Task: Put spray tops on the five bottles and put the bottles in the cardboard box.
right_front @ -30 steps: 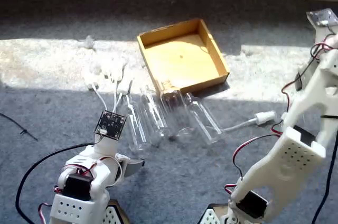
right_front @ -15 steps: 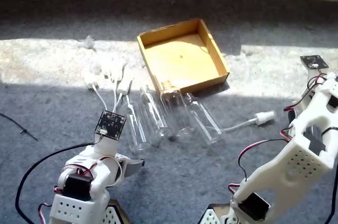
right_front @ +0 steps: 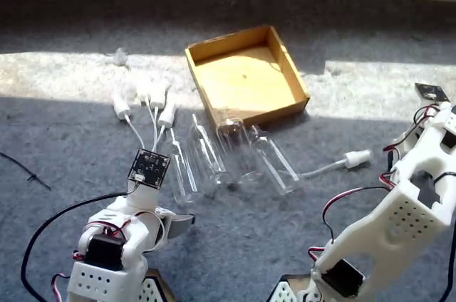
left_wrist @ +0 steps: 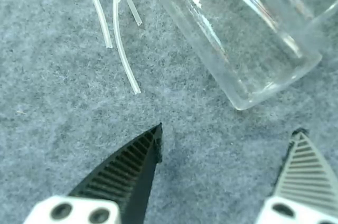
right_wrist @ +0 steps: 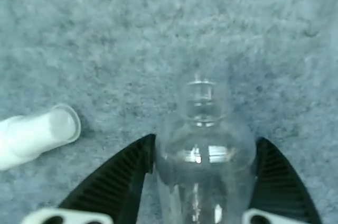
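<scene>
The right gripper (right_wrist: 206,140) clasps a bottle (right_wrist: 203,166), its neck pointing straight ahead; a loose spray top (right_wrist: 37,131) lies just beside one jaw.

Clear bottle (right_wrist: 203,155), tan box (right_front: 246,77), perhaps grey table (right_front: 71,167).

Sun band on carpet (right_front: 64,77) far ahead of left gripper (left_wrist: 229,129) lights box (right_front: 246,74), shadow on gripper side. Carpet at tips shaded. Glare streaks on bottle (left_wrist: 237,34) just ahead; glints on clamped bottle (right_wrist: 203,155) in right gripper (right_wrist: 206,138).
</scene>
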{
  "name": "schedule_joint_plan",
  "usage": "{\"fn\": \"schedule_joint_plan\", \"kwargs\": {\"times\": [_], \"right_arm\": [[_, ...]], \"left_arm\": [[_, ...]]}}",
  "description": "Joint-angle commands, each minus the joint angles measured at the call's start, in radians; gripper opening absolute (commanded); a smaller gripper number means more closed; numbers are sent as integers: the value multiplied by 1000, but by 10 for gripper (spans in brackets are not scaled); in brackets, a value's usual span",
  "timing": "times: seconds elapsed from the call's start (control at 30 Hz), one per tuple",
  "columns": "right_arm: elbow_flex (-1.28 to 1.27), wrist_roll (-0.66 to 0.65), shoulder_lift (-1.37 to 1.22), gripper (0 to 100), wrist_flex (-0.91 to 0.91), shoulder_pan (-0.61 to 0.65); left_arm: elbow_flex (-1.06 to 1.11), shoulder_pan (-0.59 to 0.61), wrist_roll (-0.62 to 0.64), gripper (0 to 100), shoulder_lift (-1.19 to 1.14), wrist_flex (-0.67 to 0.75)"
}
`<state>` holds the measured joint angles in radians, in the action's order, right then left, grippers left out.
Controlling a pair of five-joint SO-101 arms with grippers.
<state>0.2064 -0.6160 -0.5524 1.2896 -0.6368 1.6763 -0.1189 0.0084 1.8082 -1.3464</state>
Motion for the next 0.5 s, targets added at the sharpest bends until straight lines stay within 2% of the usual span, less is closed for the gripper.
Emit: {"fn": "schedule_joint_plan", "kwargs": {"times": [0.0, 0.1, 0.3, 0.47], "right_arm": [[53, 21, 31, 270, 10, -7], [94, 80, 31, 270, 8, -8], [120, 83, 30, 269, 8, 12], [120, 83, 30, 168, 8, 10]], "left_arm": [[19, -13, 9, 341, 8, -3], [19, -13, 9, 341, 8, -3], [19, -13, 9, 341, 8, -3], [19, -13, 9, 341, 8, -3]]}}
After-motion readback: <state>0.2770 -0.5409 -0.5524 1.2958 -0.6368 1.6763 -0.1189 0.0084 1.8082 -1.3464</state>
